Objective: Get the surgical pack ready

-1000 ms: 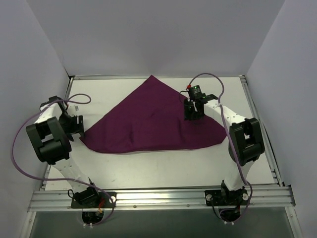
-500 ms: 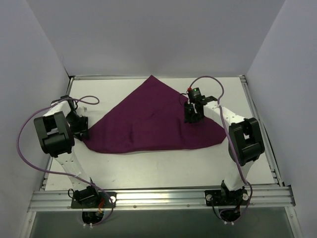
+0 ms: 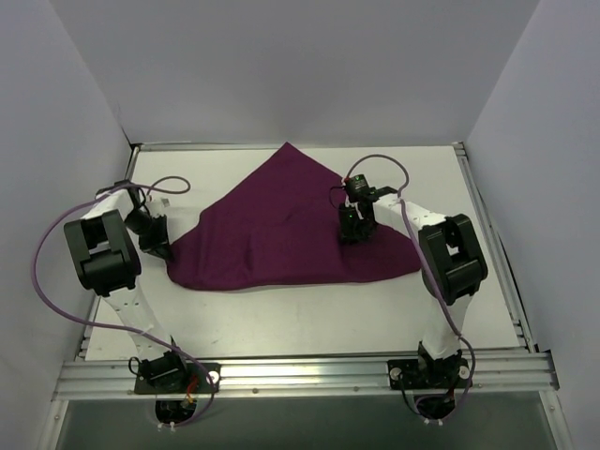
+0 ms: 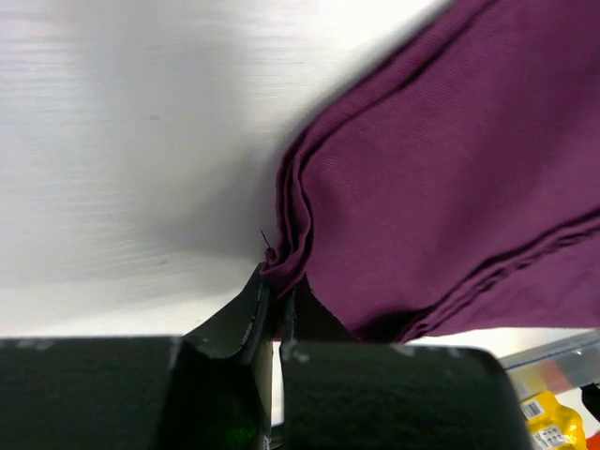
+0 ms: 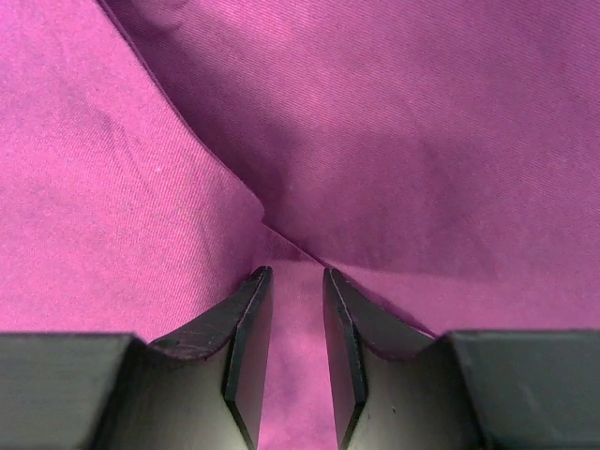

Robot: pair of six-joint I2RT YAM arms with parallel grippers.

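Matt woven purple cloth [image 3: 281,225], smooth white table [image 3: 309,309]

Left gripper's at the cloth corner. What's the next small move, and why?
Probably lift the left gripper slightly: its jaws are shut on the cloth's layered left corner, which lies on the table, and the right gripper is part open over the cloth.

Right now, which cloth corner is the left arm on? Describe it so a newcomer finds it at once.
On the white table lies a large dark purple cloth folded into a rough triangle. Follow its near edge to the left corner, where the left gripper has its jaws shut on it. It is the only corner clamped, its stacked layer edges bunched together.
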